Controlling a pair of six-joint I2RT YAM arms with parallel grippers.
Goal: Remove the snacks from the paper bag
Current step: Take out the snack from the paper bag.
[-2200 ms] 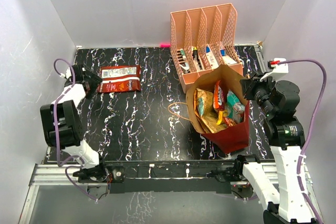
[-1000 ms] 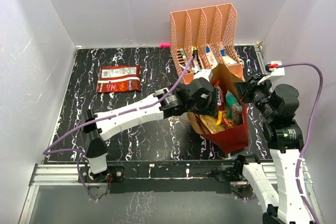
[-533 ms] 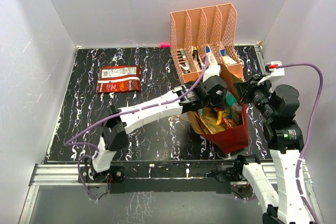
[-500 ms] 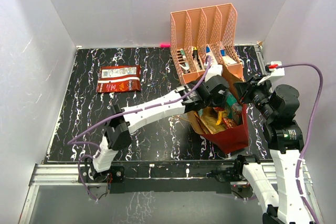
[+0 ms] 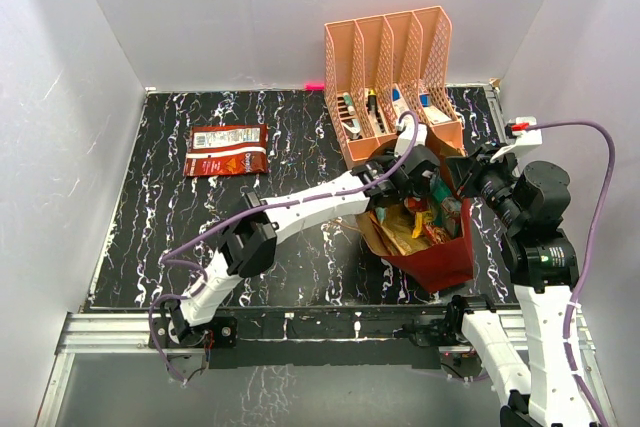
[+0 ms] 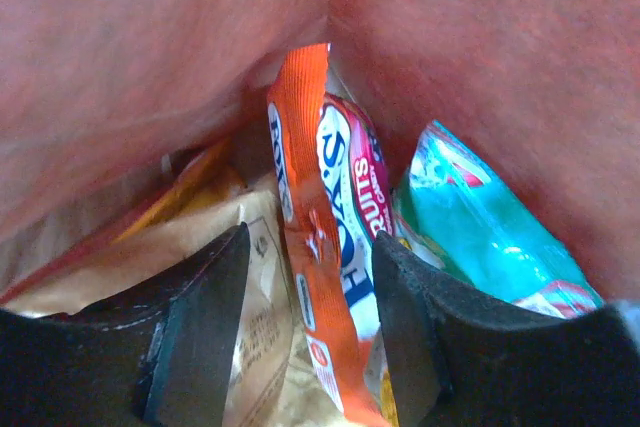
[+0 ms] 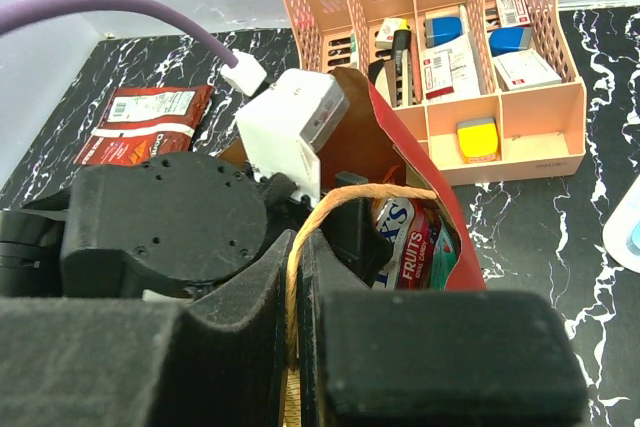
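The dark red paper bag [image 5: 440,252] leans open on the right of the table. My left gripper [image 5: 418,179] is inside its mouth. In the left wrist view the left gripper [image 6: 310,277] is open, its jaws on either side of an upright orange candy packet [image 6: 300,177]. A teal packet [image 6: 480,227] stands to the right and a gold packet [image 6: 250,347] to the left. My right gripper [image 5: 478,169] is shut on the bag's twine handle [image 7: 350,202] at the far rim. A red-brown packet [image 5: 227,150] lies flat at the far left.
The peach mesh organizer [image 5: 390,77] with pens and small boxes stands just behind the bag. The bag's other twine loop [image 5: 335,209] lies on the table to its left. A light-blue object [image 7: 625,232] shows at the right edge of the right wrist view.
My left arm has swung from the far left of the table across to the bag, and its gripper has gone down into the bag's mouth. The right arm has held still.
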